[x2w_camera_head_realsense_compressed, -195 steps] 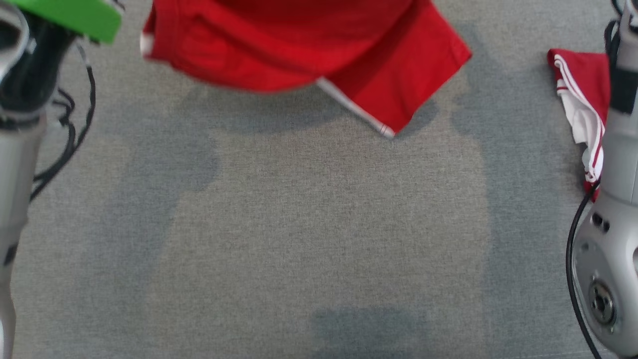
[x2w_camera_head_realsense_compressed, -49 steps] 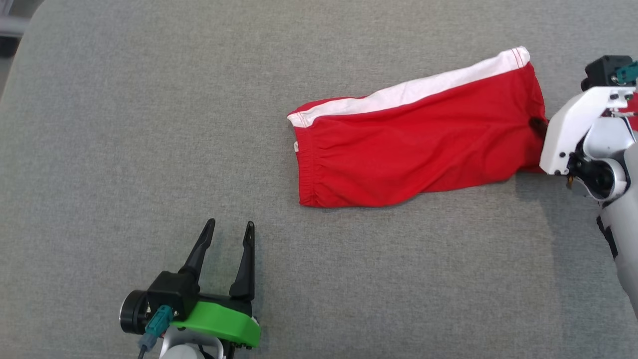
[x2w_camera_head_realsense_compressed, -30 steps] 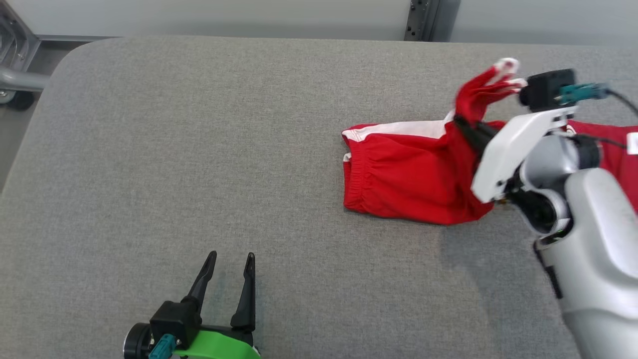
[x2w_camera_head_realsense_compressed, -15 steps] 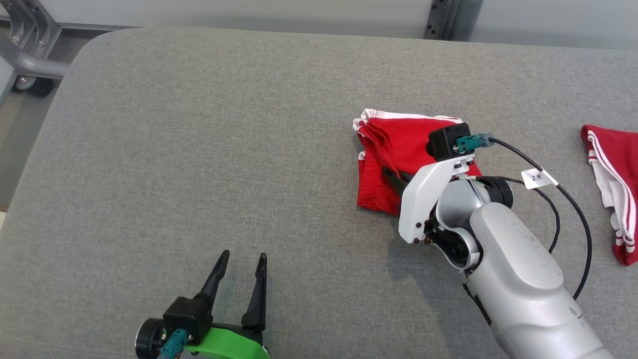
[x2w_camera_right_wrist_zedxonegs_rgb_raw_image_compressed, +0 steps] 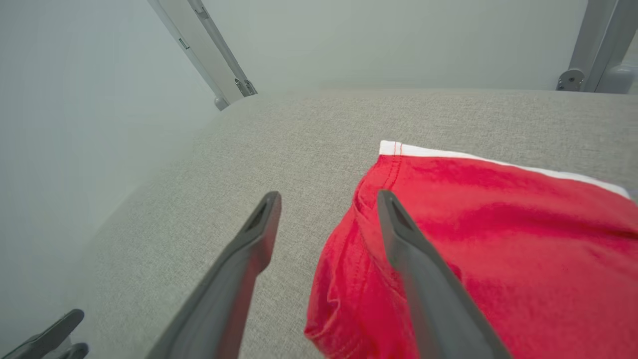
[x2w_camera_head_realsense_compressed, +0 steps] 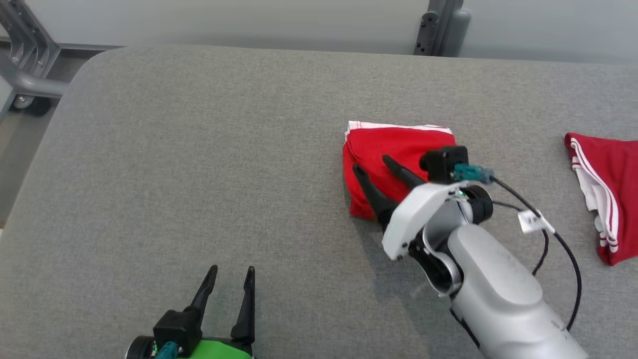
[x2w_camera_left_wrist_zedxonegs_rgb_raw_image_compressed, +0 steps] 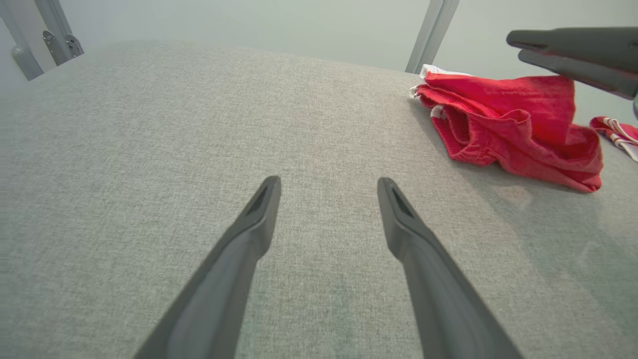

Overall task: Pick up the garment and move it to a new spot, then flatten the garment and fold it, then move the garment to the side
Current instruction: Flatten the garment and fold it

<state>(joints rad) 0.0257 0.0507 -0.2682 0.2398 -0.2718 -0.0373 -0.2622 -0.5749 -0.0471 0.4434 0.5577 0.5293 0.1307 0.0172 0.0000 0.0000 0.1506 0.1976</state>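
Observation:
The garment (x2w_camera_head_realsense_compressed: 398, 149), red shorts with a white stripe, lies folded into a small square on the grey padded table (x2w_camera_head_realsense_compressed: 199, 149). My right gripper (x2w_camera_head_realsense_compressed: 373, 164) hovers open over its left edge with nothing between the fingers; one finger is over the cloth, the other over the table beside it. The right wrist view shows the same: the gripper (x2w_camera_right_wrist_zedxonegs_rgb_raw_image_compressed: 329, 197) astride the garment's (x2w_camera_right_wrist_zedxonegs_rgb_raw_image_compressed: 473, 224) left hem. My left gripper (x2w_camera_head_realsense_compressed: 232, 270) rests open and empty near the front edge, far left of the garment (x2w_camera_left_wrist_zedxonegs_rgb_raw_image_compressed: 508, 124). In its own view it (x2w_camera_left_wrist_zedxonegs_rgb_raw_image_compressed: 329, 183) points across bare fabric.
A second red and white garment (x2w_camera_head_realsense_compressed: 603, 184) lies bunched at the table's right edge. Metal frame legs (x2w_camera_head_realsense_compressed: 20, 60) stand past the rounded far left corner, and a grey post (x2w_camera_head_realsense_compressed: 438, 30) behind the back edge. My right arm's cable (x2w_camera_head_realsense_compressed: 563, 239) loops over the table.
My right gripper carried the garment's right end over to the left, doubling it into a square, then opened and let go. The head camera shifted; the left gripper opened.

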